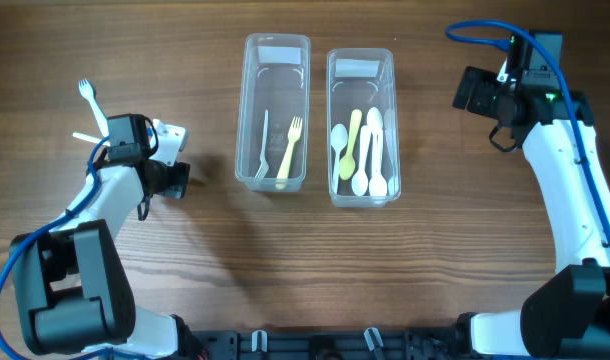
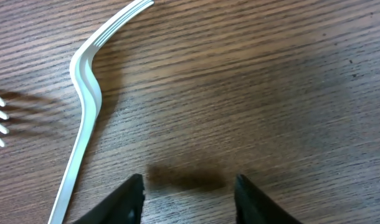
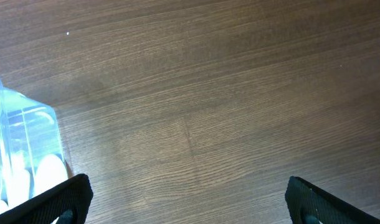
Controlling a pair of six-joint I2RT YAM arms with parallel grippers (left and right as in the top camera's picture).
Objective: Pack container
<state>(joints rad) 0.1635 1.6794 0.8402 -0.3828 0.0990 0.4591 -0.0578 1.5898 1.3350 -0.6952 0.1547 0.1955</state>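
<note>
left tool [image 2: 189, 184] agape — beside white fork [image 2: 85, 118]

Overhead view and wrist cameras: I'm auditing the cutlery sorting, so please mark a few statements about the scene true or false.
1. The left container holds a yellow fork. True.
2. The right container holds only forks. False: it holds spoons, white and yellow.
3. A white fork lies on the table beside the left gripper. True.
4. The right gripper holds a spoon. False: it is open and empty.
</note>
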